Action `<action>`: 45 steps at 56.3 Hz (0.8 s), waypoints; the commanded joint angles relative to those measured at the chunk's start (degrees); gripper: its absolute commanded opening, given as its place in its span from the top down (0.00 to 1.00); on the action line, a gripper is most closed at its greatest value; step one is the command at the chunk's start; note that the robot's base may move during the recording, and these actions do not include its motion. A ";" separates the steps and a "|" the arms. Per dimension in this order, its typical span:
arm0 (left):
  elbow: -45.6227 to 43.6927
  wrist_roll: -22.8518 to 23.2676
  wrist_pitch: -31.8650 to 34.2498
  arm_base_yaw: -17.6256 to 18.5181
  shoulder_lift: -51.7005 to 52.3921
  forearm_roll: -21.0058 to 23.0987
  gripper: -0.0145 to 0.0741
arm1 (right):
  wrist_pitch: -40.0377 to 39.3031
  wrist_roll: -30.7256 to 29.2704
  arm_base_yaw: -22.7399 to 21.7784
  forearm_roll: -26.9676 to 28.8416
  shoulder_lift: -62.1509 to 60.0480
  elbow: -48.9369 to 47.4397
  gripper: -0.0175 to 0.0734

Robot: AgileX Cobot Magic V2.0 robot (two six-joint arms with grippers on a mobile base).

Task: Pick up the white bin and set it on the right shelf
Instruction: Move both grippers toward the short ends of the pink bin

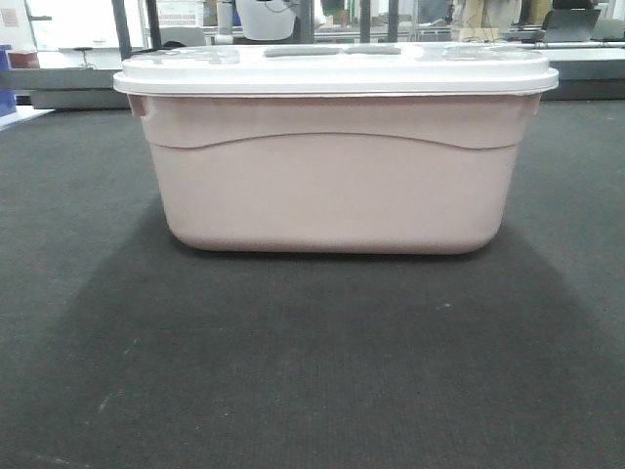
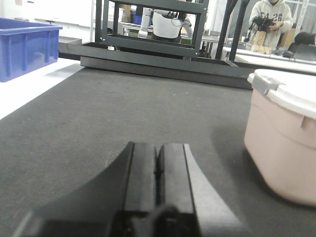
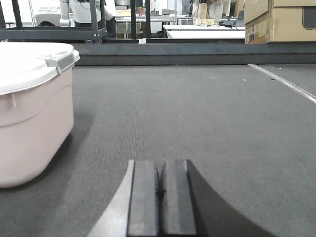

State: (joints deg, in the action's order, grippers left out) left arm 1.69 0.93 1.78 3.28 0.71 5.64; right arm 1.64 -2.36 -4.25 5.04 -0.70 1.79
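The white bin (image 1: 332,186) is set lid-on upon the dark carpet (image 1: 293,371). It is flanked by the left gripper (image 2: 157,168) and right gripper (image 3: 160,192), both clenched on nothing and held apart from it, presumably so that its ends can be pressed between them.

Dark grey, mat-covered counter (image 1: 312,391). One lidded, pinkish white bin (image 1: 332,186) stands upright on its middle, short of the far edge.

White bin (image 1: 332,186), lid on, upright on dark carpet (image 1: 293,371)
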 commanded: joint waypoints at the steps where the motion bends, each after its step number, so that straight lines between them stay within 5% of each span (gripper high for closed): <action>1: 0.24 0.15 8.40 0.36 0.31 1.93 0.97 | -8.57 0.05 -0.26 0.09 -1.13 -1.60 0.72; 6: -1.46 0.15 11.17 0.36 0.31 1.81 0.97 | -12.39 0.05 -0.26 0.09 -1.13 -3.62 0.72; 12: -8.13 0.15 7.11 0.36 -0.18 -2.71 0.97 | -11.54 0.05 -0.26 0.09 -1.00 -9.05 0.72; 18: -18.35 0.15 -1.78 0.36 -3.02 -8.42 0.96 | -8.18 0.05 -0.26 0.09 0.59 -16.79 0.72; 29: -37.20 0.15 -17.91 0.36 -13.22 -8.17 0.95 | -3.04 0.05 -0.26 0.09 8.32 -29.86 0.68; 37: -44.95 0.15 -23.43 0.36 -21.12 -7.07 0.82 | -1.64 0.05 -0.26 0.09 15.10 -35.58 0.46; 45: -47.88 0.15 -25.48 0.51 -28.57 -2.64 0.56 | -0.29 0.05 -0.26 0.09 22.36 -38.48 0.16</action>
State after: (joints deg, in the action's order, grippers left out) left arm -43.09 0.93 -26.13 3.28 -23.39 -0.30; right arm 4.24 -2.33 -4.25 5.17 17.17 -33.55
